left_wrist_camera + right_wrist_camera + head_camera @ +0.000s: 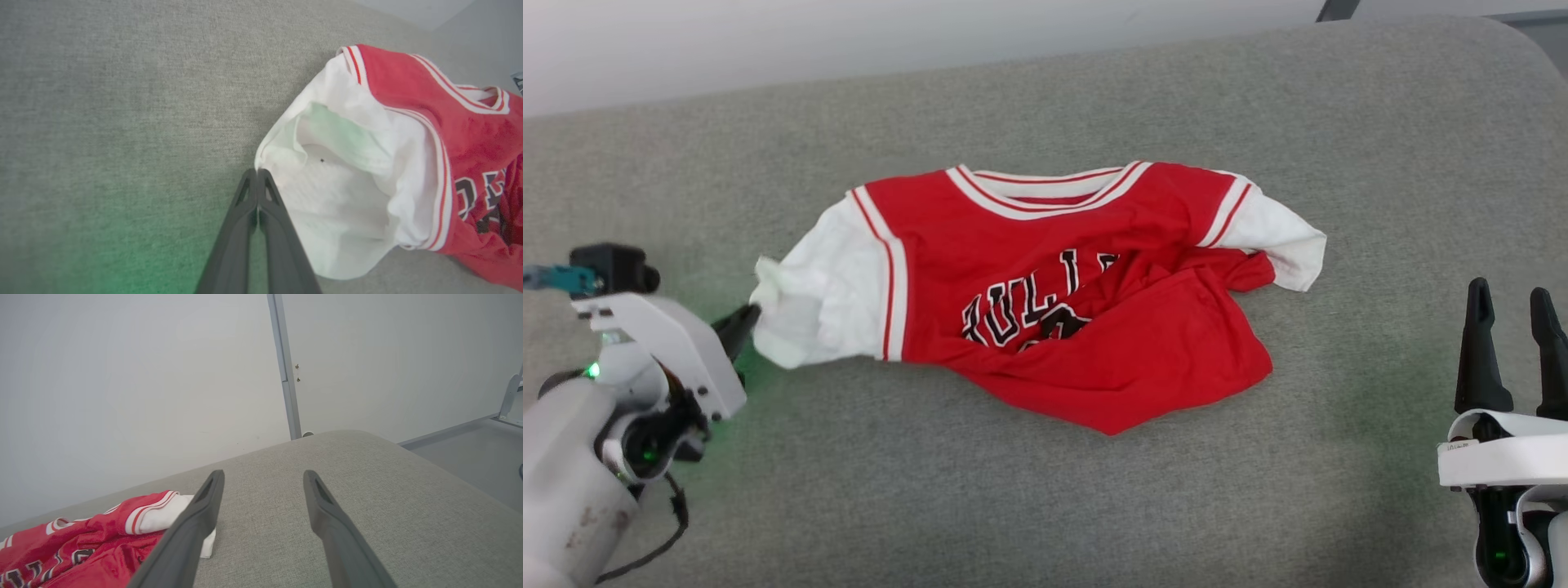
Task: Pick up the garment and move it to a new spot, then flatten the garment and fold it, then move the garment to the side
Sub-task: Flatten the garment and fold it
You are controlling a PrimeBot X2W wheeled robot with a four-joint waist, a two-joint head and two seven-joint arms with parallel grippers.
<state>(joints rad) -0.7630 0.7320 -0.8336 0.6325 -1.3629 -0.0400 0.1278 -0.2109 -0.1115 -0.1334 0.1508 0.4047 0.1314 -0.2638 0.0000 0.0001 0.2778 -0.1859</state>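
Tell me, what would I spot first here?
The bright red garment with black letters, lying crumpled in the middle of the grey cushion. Next, the left gripper, pinched shut on its white sleeve's edge, while the right gripper stands open at the lower right.

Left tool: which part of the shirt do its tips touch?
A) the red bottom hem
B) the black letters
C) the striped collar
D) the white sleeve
D: the left tool is shut at the edge of the white sleeve of the shirt, seemingly pinching it.
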